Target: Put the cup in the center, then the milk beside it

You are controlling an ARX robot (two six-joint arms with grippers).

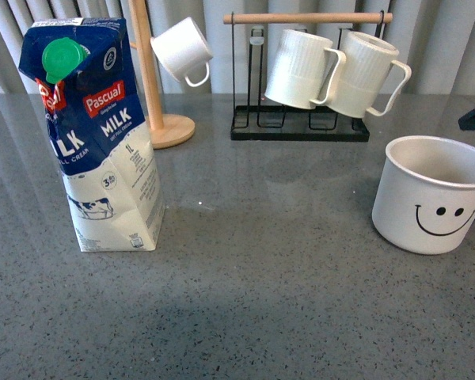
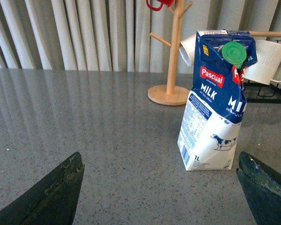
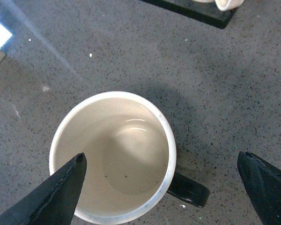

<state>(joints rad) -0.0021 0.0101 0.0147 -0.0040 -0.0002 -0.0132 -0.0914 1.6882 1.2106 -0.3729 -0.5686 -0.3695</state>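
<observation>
The cup [image 1: 432, 194], white with a black smiley face, stands at the right of the grey table; only the tip of my right gripper shows in the front view. Seen from above in the right wrist view, the cup [image 3: 113, 157] is empty with its black handle [image 3: 187, 191] sticking out. My right gripper [image 3: 161, 187] hangs open above it, one finger over the cup's inside, the other beyond the handle. The milk [image 1: 95, 134], a blue and white Pascual carton with a green cap, stands upright at the left. My left gripper [image 2: 161, 187] is open, low over the table, with the milk [image 2: 216, 101] ahead, nearer one finger.
A wooden mug tree [image 1: 152, 75] holding a small white mug [image 1: 182, 51] stands behind the milk. A black rack [image 1: 301, 119] with two ribbed white mugs [image 1: 336, 73] stands at the back. Curtains hang behind the table.
</observation>
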